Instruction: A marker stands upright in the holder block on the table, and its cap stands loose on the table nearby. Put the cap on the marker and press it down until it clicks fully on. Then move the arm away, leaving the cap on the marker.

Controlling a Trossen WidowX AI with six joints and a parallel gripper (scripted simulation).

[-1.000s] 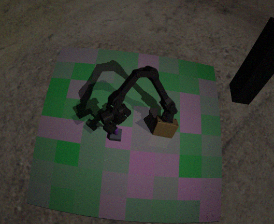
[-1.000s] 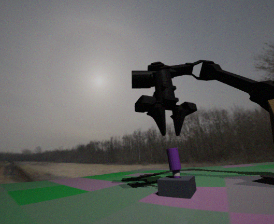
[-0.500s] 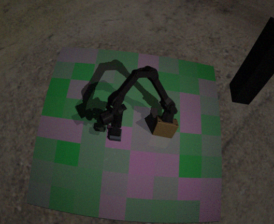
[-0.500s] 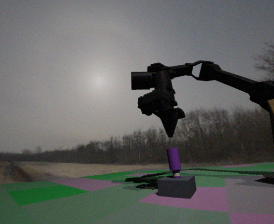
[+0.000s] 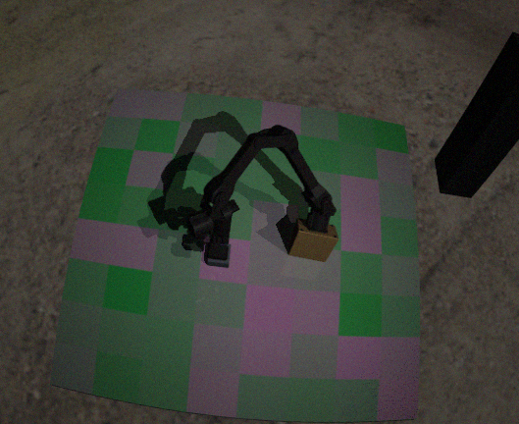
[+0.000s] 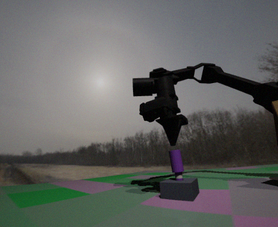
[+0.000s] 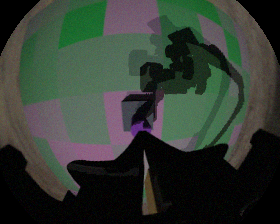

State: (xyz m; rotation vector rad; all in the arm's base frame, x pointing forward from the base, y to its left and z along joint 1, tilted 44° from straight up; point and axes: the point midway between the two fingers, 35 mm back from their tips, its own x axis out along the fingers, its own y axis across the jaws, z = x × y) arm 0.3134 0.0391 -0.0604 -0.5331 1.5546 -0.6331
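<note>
My tool is pinched fully together with nothing between its fingers, which meet in a single point aimed straight down. That point sits right at the top of the purple cap; I cannot tell whether it touches. The cap sits on the marker, leaning slightly, with a pale band of marker showing below it. The marker stands in the grey holder block on the checkered table.
</note>
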